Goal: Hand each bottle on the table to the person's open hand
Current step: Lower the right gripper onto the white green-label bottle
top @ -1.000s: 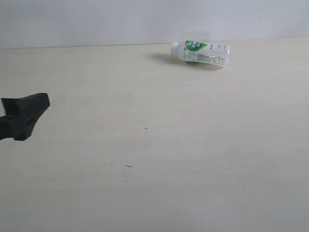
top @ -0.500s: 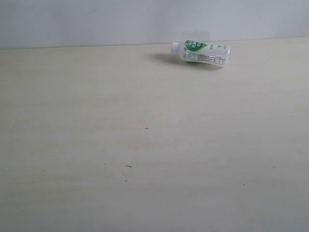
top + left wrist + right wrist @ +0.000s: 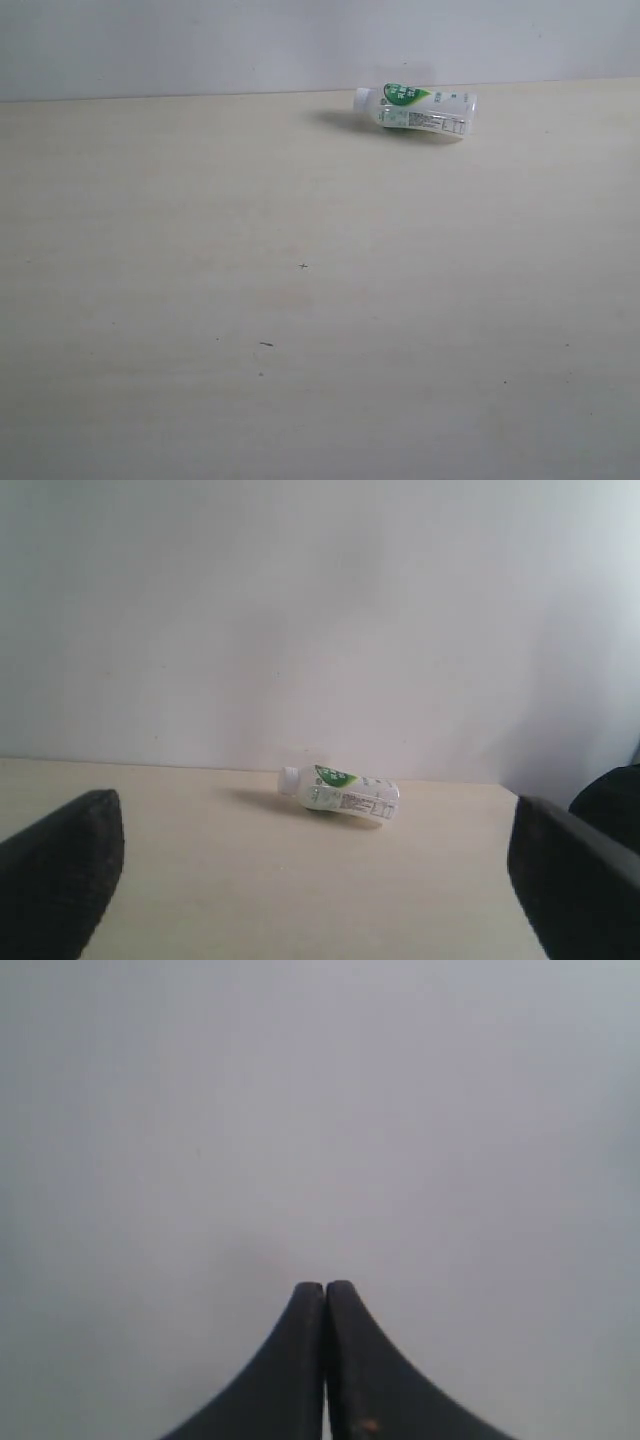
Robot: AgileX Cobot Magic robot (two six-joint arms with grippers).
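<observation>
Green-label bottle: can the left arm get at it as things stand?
Probably yes. The left gripper is open and faces the bottle, which lies on its side with only bare table between. Reach itself is unconfirmed.

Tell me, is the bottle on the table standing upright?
No, the bottle lies on its side near the far edge of the table.

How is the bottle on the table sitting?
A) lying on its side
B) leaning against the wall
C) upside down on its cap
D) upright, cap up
A: the bottle lies on its side near the far edge of the table, white cap pointing left in the exterior view.
</observation>
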